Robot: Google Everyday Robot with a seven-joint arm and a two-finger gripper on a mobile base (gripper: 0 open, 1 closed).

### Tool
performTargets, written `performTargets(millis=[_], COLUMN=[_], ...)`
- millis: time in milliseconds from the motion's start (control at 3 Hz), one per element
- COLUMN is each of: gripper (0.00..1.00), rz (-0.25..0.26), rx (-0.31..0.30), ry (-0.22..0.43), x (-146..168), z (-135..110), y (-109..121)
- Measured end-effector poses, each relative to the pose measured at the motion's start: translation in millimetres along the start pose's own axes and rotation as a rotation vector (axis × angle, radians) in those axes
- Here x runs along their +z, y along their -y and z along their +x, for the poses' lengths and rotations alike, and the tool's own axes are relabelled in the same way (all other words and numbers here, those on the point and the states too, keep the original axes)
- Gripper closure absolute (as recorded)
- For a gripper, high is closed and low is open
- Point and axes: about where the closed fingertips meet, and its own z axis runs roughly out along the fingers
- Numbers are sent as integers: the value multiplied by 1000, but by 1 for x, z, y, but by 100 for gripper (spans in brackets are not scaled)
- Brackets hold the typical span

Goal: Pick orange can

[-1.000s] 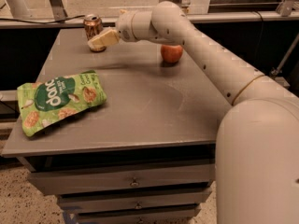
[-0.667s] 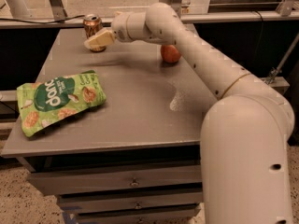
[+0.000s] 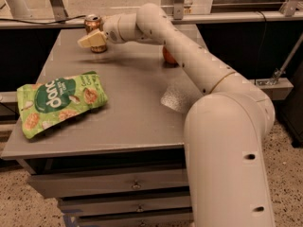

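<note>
End effector (image 3: pixel 90 39) at the counter's (image 3: pixel 132 108) far left, right in front of the orange can (image 3: pixel 92 22) (overlapping it); grip state: still open; whether closing, cannot tell. Green snack bag (image 3: pixel 59 100) lies nearer me.

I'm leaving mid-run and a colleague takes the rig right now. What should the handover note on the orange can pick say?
Gripper: at the table's far left corner, directly in front of the orange can and overlapping it in this view. It does not have hold of the can yet.
Orange can: upright on the table, not lifted.
Nearby: an apple partly hidden behind the arm, and a green snack bag at the near left.
Done: arm extended to the can.
Left: finish the grasp, then lift the can.
</note>
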Motion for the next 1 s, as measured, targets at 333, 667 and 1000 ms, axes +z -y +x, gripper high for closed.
performTargets(millis=[333,667,1000], gripper=[41,65,87], rz=[-13,-21,-53], rx=[14,24,32], ry=[0,10,46], x=[8,3,-15], z=[0,-3,-15], y=[-4,-9,-17])
